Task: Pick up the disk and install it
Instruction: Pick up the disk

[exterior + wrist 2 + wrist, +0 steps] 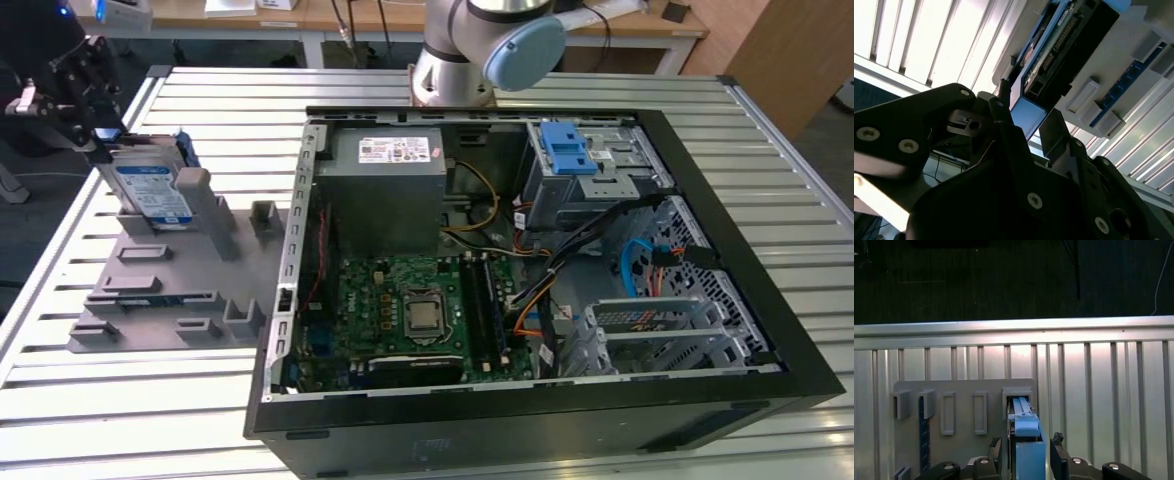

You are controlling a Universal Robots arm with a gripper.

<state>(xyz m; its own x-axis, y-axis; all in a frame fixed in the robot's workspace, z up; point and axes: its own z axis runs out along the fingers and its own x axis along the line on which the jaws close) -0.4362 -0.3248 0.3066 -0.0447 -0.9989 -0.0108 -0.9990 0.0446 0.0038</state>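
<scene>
The disk (pixel 150 190), silver with a blue-and-white label and a blue frame, stands on edge in a slot of the grey stand (pixel 160 290) at the exterior view's left. My gripper (pixel 96 135) is at the disk's upper end. In the first wrist view the gripper (pixel 1026 447) straddles the disk's blue edge (pixel 1029 440); a black finger (pixel 1056 450) sits on each side with a thin gap, so it is open. The second wrist view shows the disk's circuit-board side (pixel 1054 45) just past the gripper (pixel 1029 102).
An open computer case (pixel 534 400) lies on the slatted metal table (pixel 174 410), to the exterior view's right of the stand. Its grey drive cage (pixel 594 175) with a blue latch (pixel 567 150) sits at the far corner. The arm's base (pixel 454 60) stands behind the case.
</scene>
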